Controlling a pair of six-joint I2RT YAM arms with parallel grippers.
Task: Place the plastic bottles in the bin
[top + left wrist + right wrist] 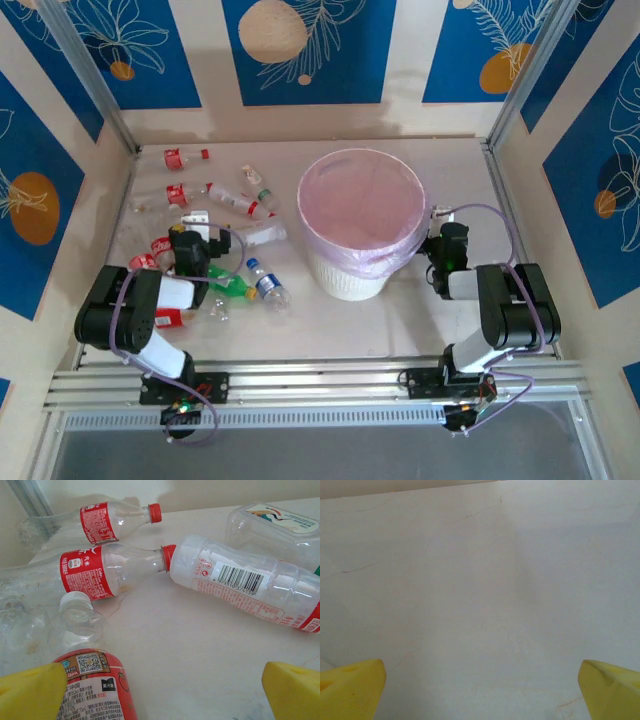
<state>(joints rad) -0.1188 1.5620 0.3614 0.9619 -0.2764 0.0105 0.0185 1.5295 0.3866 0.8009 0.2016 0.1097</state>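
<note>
Several crushed plastic bottles lie scattered on the left half of the table, and one with a blue cap is the nearest to the bin. The bin is white, lined with a pink bag, and stands at the centre. My left gripper hovers open among the bottles. In the left wrist view its yellow fingertips flank a white-capped, red-labelled bottle that lies against the left one. Ahead lie two red-capped bottles and a large clear barcode bottle. My right gripper stands open over bare table, right of the bin.
Blue-patterned walls and metal posts close in the table on three sides. A clear square-sided bottle lies at the far right of the left wrist view. A green bottle lies by my left arm. Bare table lies under the right gripper.
</note>
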